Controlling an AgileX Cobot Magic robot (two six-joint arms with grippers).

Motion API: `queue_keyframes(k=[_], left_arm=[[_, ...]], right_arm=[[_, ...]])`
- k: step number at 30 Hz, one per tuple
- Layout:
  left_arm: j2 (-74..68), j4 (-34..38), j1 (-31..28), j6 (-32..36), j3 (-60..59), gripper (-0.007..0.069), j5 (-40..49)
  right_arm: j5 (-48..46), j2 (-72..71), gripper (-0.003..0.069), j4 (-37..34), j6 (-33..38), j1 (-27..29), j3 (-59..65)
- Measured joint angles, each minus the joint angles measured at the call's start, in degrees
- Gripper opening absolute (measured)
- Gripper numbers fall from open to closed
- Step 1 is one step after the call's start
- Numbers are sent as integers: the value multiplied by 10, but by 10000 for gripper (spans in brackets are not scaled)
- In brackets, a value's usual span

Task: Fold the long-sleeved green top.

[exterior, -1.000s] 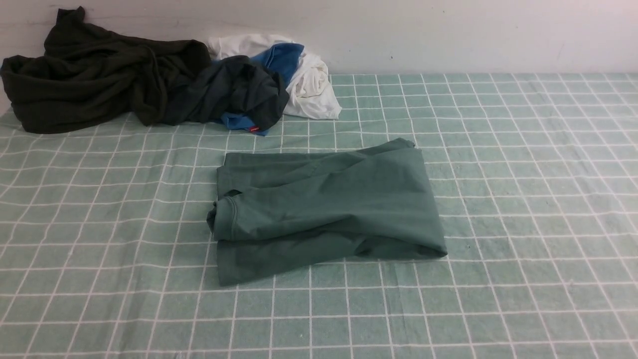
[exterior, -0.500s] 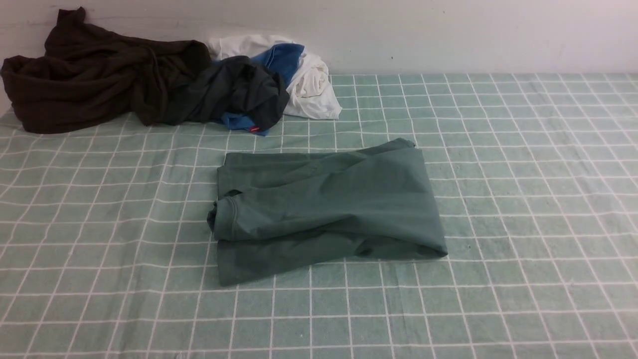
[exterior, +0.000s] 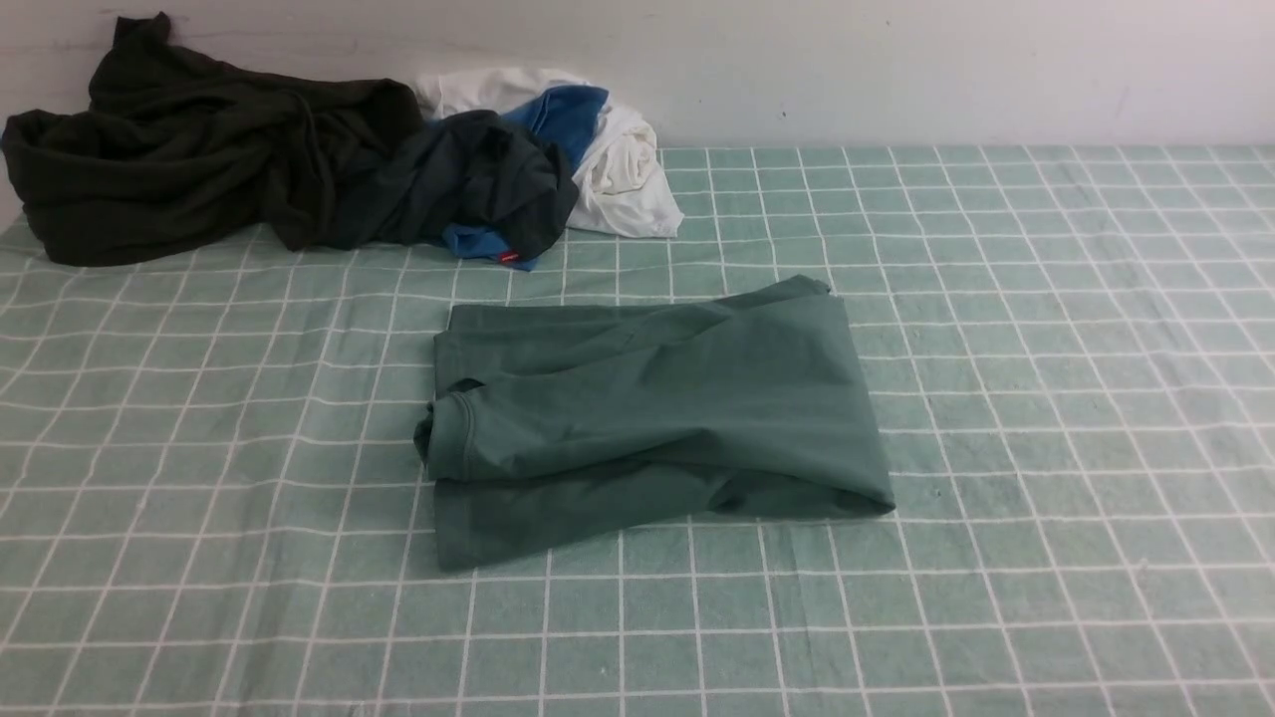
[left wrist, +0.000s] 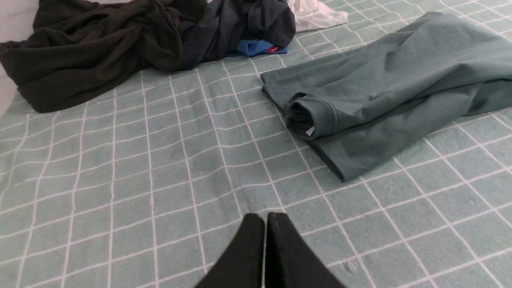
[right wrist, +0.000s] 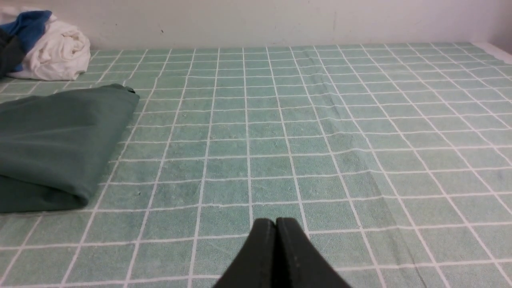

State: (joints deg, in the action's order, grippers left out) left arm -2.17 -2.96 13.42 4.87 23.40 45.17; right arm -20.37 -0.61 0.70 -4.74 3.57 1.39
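Left gripper (left wrist: 265, 218) black fingers pressed together, holding nothing, above the green checked cloth (left wrist: 120, 192), right gripper (right wrist: 276, 224) likewise closed and empty, folded muted teal-green long-sleeved top (exterior: 647, 413) mid-cloth, front view showing no arms, left wrist view revealing a small white tag inside the rolled hem.

**Lighting is pretty flat here, image quality decent**

Everything's evenly lit, soft and diffuse, with no hard shadows and no glare anywhere. The green top (exterior: 652, 418) only throws a thin dark line under its folds onto the checked cloth (exterior: 1046, 398). The dark garment (exterior: 189, 164) goes nearly black, its detail crushed. All three views look sharp, no motion blur, just slight softness toward the back wall (exterior: 896, 70).
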Motion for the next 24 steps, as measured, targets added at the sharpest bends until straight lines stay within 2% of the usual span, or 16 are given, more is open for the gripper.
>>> queue_keyframes(k=[18, 22, 24], left_arm=[[0, 3, 0, 0, 0, -4, -2], [-1, 23, -2, 0, -16, -4, -60], [-1, 42, -15, 0, -50, -4, -146]], right_arm=[[0, 0, -14, 0, 0, 0, 0], [0, 0, -14, 0, 0, 0, 0], [0, 0, -14, 0, 0, 0, 0]])
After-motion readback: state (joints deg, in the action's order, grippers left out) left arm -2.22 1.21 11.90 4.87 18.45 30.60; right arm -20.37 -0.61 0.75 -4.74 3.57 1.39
